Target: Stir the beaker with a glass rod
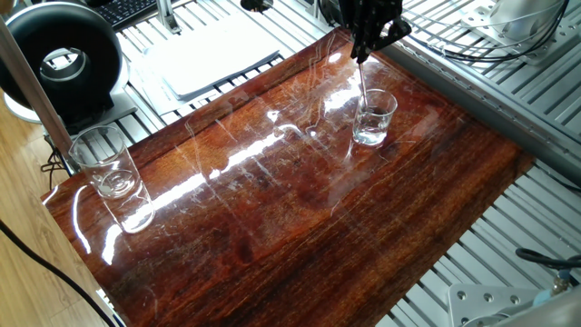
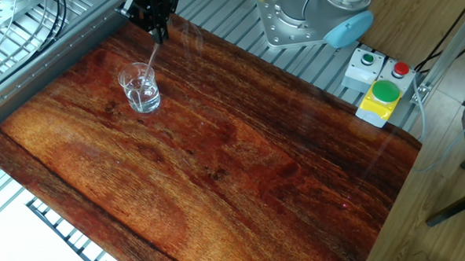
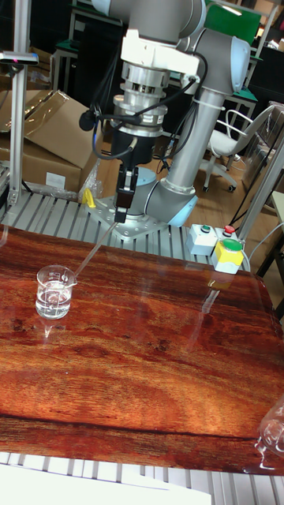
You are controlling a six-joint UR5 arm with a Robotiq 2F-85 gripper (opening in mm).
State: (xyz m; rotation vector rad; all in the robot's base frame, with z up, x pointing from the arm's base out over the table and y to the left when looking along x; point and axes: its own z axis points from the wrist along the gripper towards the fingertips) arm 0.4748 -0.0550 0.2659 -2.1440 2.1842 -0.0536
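Glossy wooden table (image 1: 300, 227): beaker (image 1: 374, 118), tumbler (image 1: 107, 162).

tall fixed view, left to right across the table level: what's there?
beaker → glass rod, slanting up from the beaker to the end effector → button box → tumbler at the right edge

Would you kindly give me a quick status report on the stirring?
End effector shut on the glass rod. Rod slanted, lower end inside the beaker. Beaker upright on the table, a little liquid inside. Tumbler far off, nothing obstructing.
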